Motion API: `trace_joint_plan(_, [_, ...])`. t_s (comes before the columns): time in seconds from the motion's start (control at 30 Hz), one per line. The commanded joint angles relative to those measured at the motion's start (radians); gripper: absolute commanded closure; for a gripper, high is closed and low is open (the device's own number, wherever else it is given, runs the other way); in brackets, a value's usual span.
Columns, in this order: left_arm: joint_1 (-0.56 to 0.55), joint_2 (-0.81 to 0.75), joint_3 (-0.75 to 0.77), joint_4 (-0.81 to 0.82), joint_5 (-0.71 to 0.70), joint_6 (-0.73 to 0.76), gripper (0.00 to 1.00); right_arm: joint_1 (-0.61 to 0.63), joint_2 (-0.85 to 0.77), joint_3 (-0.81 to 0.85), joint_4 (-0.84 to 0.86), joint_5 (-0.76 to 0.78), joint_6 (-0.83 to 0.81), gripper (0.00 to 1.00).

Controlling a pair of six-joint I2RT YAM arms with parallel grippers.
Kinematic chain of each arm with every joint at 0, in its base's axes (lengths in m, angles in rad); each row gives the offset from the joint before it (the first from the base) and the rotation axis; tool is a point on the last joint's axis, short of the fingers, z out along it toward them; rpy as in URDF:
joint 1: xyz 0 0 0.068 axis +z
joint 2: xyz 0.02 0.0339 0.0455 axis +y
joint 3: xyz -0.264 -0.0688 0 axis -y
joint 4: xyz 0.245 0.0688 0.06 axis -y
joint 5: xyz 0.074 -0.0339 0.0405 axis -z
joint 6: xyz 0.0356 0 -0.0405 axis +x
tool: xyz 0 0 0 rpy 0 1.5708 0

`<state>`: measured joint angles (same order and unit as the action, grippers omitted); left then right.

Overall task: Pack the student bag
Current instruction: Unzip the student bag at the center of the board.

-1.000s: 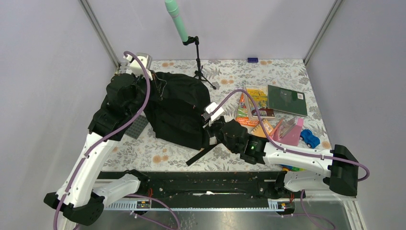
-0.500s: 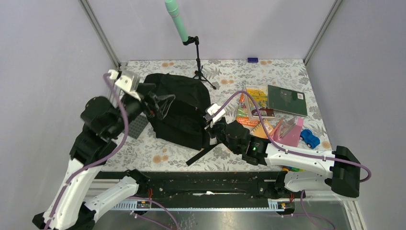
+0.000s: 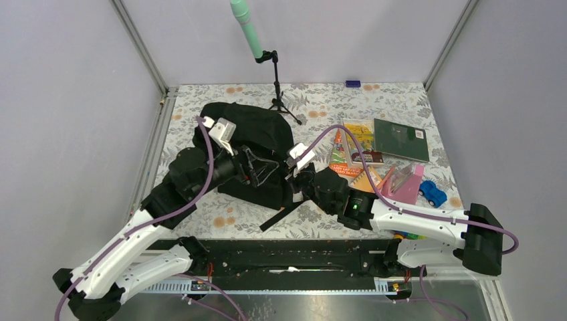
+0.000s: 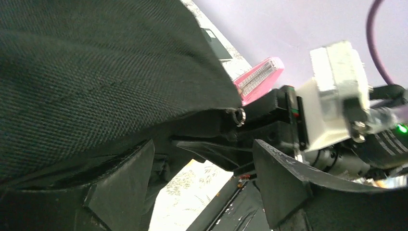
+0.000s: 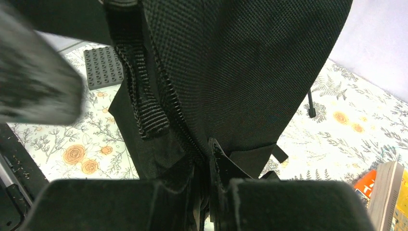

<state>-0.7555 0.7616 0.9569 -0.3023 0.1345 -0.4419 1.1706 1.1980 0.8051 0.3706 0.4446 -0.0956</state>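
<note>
From above, the student bag [image 3: 257, 134] slumps left of centre on the table [image 3: 401, 100], soft and limp (likely to sag wherever unsupported). Left wrist: the left gripper [image 4: 202, 147] gapes beside the fabric. Right wrist: the right gripper [image 5: 204, 159] pinches the zippered edge, a sensible hold.

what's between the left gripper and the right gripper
Only black fabric of the student bag; the top view shows it.
</note>
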Motion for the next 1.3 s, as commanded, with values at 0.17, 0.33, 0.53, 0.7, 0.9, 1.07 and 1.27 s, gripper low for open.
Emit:
trace_joint_plan(0.17, [-0.005, 0.042, -0.049, 0.263, -0.061, -0.203, 0.30, -0.003, -0.003, 0.063, -0.003, -0.031, 0.026, 1.00])
trace_joint_plan(0.33, [-0.005, 0.052, -0.051, 0.272, -0.054, -0.206, 0.52, -0.003, 0.000, 0.066, -0.002, -0.019, 0.025, 1.00])
trace_joint_plan(0.53, [-0.005, 0.038, -0.060, 0.248, -0.036, -0.189, 0.55, -0.002, 0.003, 0.074, -0.007, -0.010, 0.014, 1.00])
trace_joint_plan(0.7, [-0.005, 0.029, -0.076, 0.239, 0.014, -0.170, 0.56, -0.003, 0.003, 0.074, -0.009, -0.009, 0.015, 1.00])
trace_joint_plan(0.9, [-0.004, 0.013, -0.093, 0.247, 0.020, -0.152, 0.62, -0.003, 0.008, 0.081, -0.012, -0.010, 0.015, 1.00])
trace_joint_plan(1.07, [-0.005, 0.015, -0.094, 0.264, 0.028, -0.145, 0.66, -0.003, 0.010, 0.083, -0.017, -0.011, 0.017, 1.00])
trace_joint_plan(1.27, [-0.004, 0.029, -0.083, 0.260, 0.027, -0.129, 0.93, -0.003, 0.012, 0.087, -0.021, 0.003, 0.020, 1.00])
